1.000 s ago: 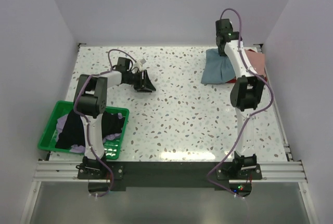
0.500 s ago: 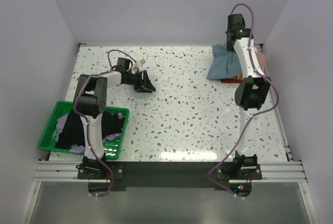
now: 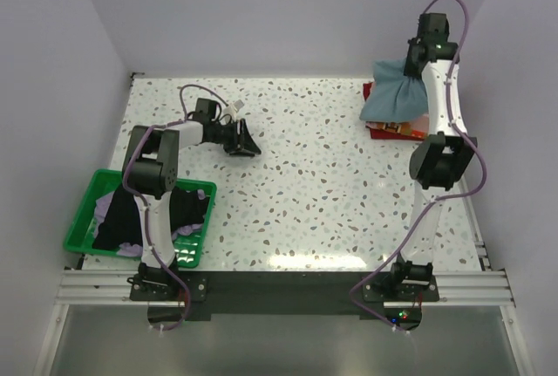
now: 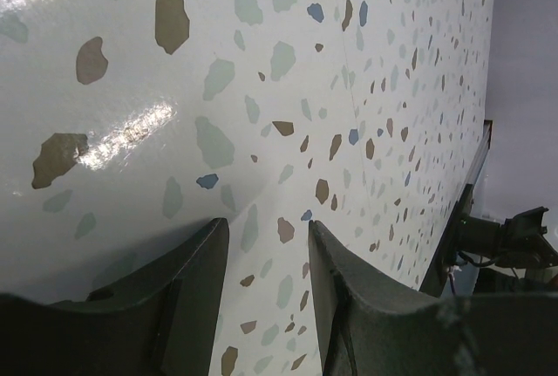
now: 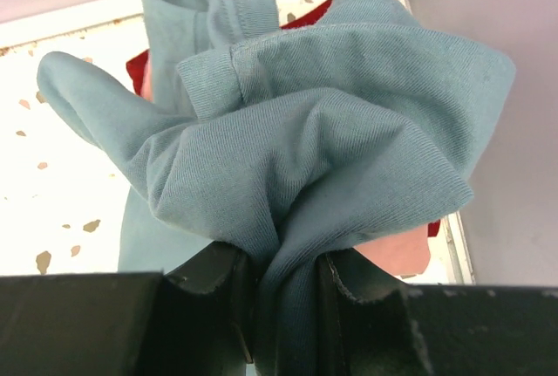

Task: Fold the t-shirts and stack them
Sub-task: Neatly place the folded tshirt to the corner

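My right gripper [image 3: 417,62] is shut on a bunched fold of the grey-blue t-shirt [image 3: 394,93], which hangs from it above the table's back right corner. In the right wrist view the cloth [image 5: 296,158] is pinched between both fingers [image 5: 222,302]. Beneath it lie a dark red t-shirt [image 3: 381,130] and a pink one [image 5: 397,258]. My left gripper [image 3: 245,146] rests low over the table at the left centre, open, with only bare tabletop between its fingertips [image 4: 266,223].
A green mesh basket [image 3: 207,188] stands at the near left with a black shirt [image 3: 118,215] and a lavender one [image 3: 104,208] inside. White walls close in the table at the back and on both sides; the right wall is close to the hanging shirt.
My right arm has risen and swung toward the back right corner, lifting the grey-blue shirt off the table and baring the red one. The left arm has stayed still.
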{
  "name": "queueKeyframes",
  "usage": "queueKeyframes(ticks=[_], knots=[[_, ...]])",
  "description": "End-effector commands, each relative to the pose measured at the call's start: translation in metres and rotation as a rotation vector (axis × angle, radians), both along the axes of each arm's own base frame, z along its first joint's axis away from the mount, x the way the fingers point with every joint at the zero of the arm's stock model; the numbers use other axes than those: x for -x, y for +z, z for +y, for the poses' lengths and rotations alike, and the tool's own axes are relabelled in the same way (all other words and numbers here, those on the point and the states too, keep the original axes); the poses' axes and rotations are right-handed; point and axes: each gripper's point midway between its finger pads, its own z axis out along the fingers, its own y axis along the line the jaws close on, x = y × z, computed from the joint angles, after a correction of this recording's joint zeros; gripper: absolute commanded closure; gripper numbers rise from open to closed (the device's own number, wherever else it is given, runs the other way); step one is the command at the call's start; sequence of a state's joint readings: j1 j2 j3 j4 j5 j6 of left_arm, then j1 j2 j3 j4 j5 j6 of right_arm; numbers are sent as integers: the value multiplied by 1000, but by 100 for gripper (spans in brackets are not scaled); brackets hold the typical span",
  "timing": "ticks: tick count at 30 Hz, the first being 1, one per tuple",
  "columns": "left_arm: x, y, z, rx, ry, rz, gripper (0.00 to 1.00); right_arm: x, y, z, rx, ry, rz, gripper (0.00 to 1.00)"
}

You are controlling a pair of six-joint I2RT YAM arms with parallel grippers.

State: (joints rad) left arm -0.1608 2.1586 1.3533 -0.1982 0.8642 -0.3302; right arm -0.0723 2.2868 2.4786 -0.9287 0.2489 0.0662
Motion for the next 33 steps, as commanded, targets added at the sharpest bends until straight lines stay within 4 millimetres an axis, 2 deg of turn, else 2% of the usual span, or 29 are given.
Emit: queueKeyframes(ticks=[1,5,11,14,18,22,23,24,25,27,31,32,33], knots=[[36,-56,20,-160,21,152,52,4,68,0,-35,-2,-173,100],[40,-56,19,-165,15,153,52,5,53,-13,-29,-19,-137,100],[44,-55,19,-169,7,152,52,4,10,-23,-5,-24,-38,100],[44,-52,19,-169,7,146,52,3,-4,-29,14,-45,-15,100],[43,-48,18,-172,7,133,51,3,-10,-43,76,-106,-13,100],[42,-45,18,-172,8,130,51,3,-12,-68,180,-212,-14,99],[43,-44,18,-171,7,131,51,3,-14,-72,198,-231,-13,89],[44,-45,18,-175,5,133,51,4,-17,-76,212,-258,-11,56],[44,-44,18,-178,4,131,51,7,-17,-85,253,-311,-9,45],[45,-44,18,-181,0,130,51,10,-19,-92,280,-360,-7,26],[47,-44,17,-185,-3,132,51,17,-19,-97,288,-409,-16,16],[47,-44,17,-186,-5,129,50,20,-10,-95,281,-413,-34,14],[48,-43,16,-185,-7,128,50,24,-15,-92,264,-412,-28,12]])
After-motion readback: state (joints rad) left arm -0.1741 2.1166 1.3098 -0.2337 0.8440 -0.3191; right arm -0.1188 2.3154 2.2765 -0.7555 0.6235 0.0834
